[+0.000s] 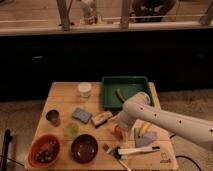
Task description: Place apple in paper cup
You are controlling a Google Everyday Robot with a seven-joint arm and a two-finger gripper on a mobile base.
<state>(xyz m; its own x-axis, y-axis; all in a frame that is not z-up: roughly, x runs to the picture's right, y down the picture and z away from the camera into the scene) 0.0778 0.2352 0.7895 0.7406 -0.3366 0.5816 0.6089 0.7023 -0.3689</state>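
Nearby, along the front edge of the pale wooden table [62, 95], an orange bowl of dark pieces [44, 150] and a dark brown bowl [84, 147] sit side by side, with a white-handled utensil [134, 150] lying to their right. Just behind them, the robot's white arm [165, 120] reaches in from the right. Its gripper [121, 125] hangs right over the small round orange-red apple [117, 132]. The fruit rests on the tabletop between a translucent light-green cup [71, 131] and a yellow banana-like piece [145, 129]. Whether the gripper has closed on the fruit or merely sits over it cannot be told from where I stand. The apple looks light, firm and smooth-skinned, likely to roll or slip out of a pinch set off-centre. The sound hold appears to be across its widest part, taken from above. Further back stand a dark grey cup [53, 117] and a blue sponge [81, 114]. Beyond these, well apart from the fruit, the short white paper cup [84, 89] waits upright beside a green tray [106, 92]. Its mouth looks scarcely wider than the apple, and the cup seems light enough to tip if nudged.
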